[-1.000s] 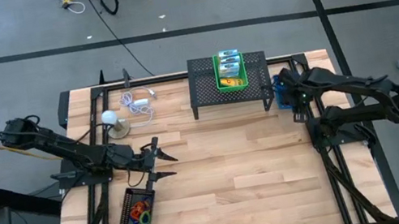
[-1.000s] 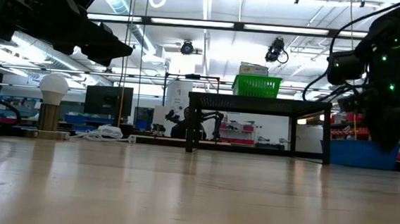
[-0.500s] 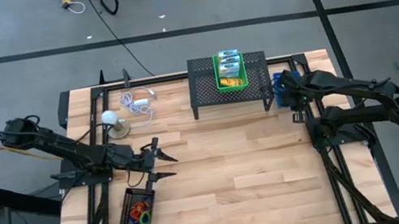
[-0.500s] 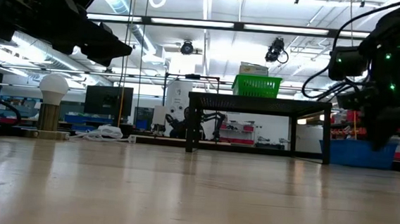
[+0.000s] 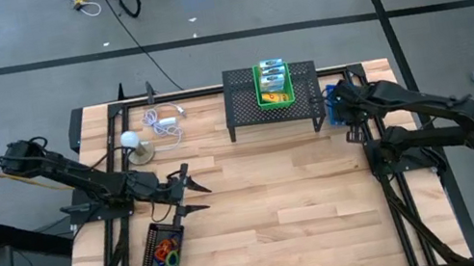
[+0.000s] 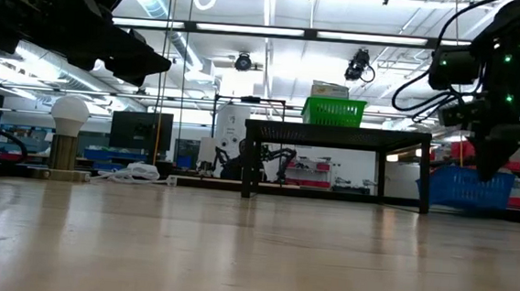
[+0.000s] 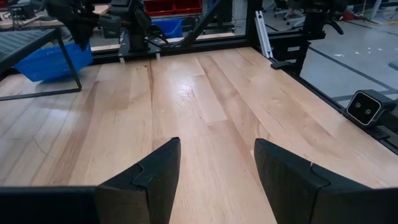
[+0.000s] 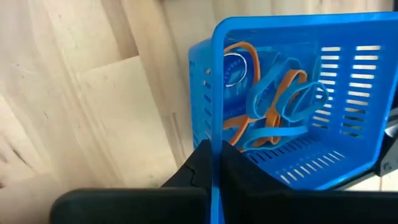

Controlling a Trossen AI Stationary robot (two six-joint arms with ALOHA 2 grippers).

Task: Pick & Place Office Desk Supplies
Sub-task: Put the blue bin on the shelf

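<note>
The right gripper (image 8: 214, 171) has just pinched shut on the blue basket's (image 8: 292, 93) rim and lifted it beside the black stand (image 5: 272, 97); its loops (image 8: 273, 102) can now travel. The left gripper (image 7: 214, 180), fingers spread, waits above bare table beside the black tray (image 5: 162, 249).

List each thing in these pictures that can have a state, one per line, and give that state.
Right gripper: shut on the blue basket's rim.
Blue basket: lifted and tilted, orange and blue loops inside.
Left gripper: open, empty, above the table.
Green basket: on the black rack, holding crayon boxes.
Black tray: on the table, holding coloured loops.
Bulb: upright, unlit.
</note>
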